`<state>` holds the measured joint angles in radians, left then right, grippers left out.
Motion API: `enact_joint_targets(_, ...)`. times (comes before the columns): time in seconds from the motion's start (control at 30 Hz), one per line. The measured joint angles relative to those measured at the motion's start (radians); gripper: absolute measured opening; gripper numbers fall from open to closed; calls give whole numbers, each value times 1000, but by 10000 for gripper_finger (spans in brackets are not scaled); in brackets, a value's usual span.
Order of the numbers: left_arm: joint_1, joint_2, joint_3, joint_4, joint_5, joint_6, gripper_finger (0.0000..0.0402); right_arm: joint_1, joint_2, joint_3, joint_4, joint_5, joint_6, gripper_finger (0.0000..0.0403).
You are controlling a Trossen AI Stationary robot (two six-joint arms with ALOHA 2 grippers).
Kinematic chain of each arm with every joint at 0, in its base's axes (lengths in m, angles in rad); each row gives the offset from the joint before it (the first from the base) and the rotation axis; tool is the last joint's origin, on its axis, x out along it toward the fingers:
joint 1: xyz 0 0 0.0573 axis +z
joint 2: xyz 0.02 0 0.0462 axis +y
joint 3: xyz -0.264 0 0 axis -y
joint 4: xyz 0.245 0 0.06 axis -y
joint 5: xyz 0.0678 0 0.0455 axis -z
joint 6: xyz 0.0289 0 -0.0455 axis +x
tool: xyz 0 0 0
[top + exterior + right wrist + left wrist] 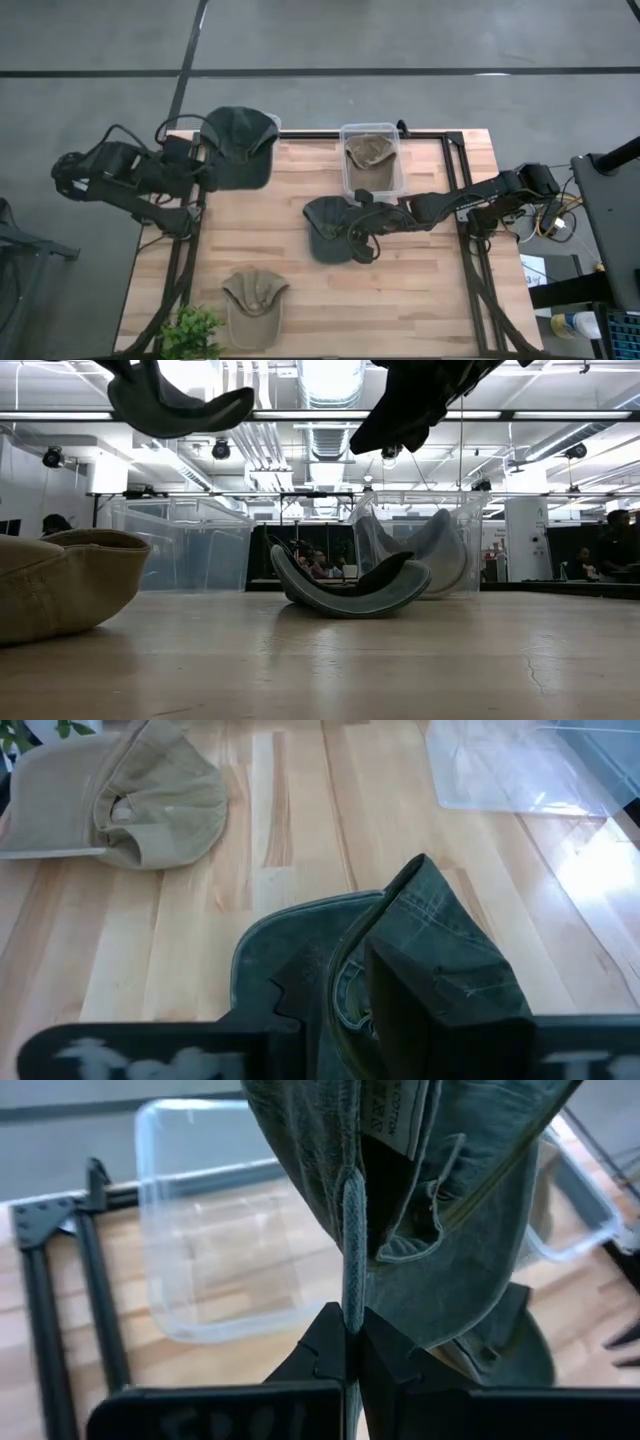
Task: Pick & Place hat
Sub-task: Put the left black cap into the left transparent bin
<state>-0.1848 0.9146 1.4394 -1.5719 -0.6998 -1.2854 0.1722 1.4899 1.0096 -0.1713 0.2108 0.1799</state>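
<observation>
At the lower left of the high view a tan cap [254, 305] lies on the table [420, 290]. At centre, the right gripper [357, 237] sits over a dark cap [327, 228], seemingly straddling its edge; the grip is unclear. Upper left, the left gripper [352, 1342] pinches another dark hat [238, 146] aloft beside a clear bin [371, 160].

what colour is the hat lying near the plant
Tan/khaki hat, seen best in the high view.
</observation>
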Motion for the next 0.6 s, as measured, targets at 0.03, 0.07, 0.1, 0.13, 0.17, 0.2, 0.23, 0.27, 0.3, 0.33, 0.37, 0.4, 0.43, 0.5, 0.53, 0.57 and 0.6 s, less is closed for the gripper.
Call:
enact_joint_targets(0.03, 21, -2, 1, 0, 0, 17, 6, 0, 0, 0, 1, 0, 0, 77)
enact_joint_targets(0.07, 42, -4, 2, 0, 0, 35, 6, 0, 0, 0, 2, 0, 0, 78)
enact_joint_targets(0.1, 62, -5, 4, 0, 0, 53, 6, 0, 0, 0, 4, 0, 0, 79)
enact_joint_targets(0.13, 83, -8, 6, 1, 2, 68, 6, 0, 0, 0, 4, 0, 0, 79)
enact_joint_targets(0.17, 103, -10, 8, 0, 2, 85, 6, 0, 0, 0, 6, 0, 0, 80)
enact_joint_targets(0.2, 123, -10, 11, 0, 3, 101, 6, 0, 0, 0, 7, 0, 0, 79)
enact_joint_targets(0.23, 142, -11, 14, 0, 4, 116, 6, 0, 0, 0, 8, 0, 0, 78)
enact_joint_targets(0.27, 162, -11, 16, 0, 4, 133, 6, 0, 0, 0, 11, 0, -1, 77)
enact_joint_targets(0.3, 182, -10, 17, 0, 4, 148, 6, 0, 0, 0, 17, 0, -2, 75)
enact_joint_targets(0.33, 202, -10, 17, 0, 5, 163, 6, 0, 0, 0, 24, 0, -4, 73)
enact_joint_targets(0.37, 222, -10, 17, 0, 6, 177, 6, 0, 0, 0, 31, 0, -5, 72)
enact_joint_targets(0.4, 242, -9, 17, 0, 7, 192, 6, 0, 0, 0, 36, 0, -4, 70)
enact_joint_targets(0.43, 263, -6, 17, 0, 7, 207, 6, 0, 0, 0, 39, 0, -4, 68)
enact_joint_targets(0.5, 306, 4, 17, 0, 7, 239, 6, 0, 0, 0, 45, 0, -4, 66)
enact_joint_targets(0.53, 329, 9, 17, 0, 8, 255, 6, 0, 0, 0, 48, 0, -4, 66)
enact_joint_targets(0.57, 351, 13, 17, 1, 11, 273, 6, 0, 0, 0, 52, 0, -5, 66)
enact_joint_targets(0.6, 373, 19, 17, 3, 18, 293, 6, 0, 0, 0, 53, 0, -5, 66)
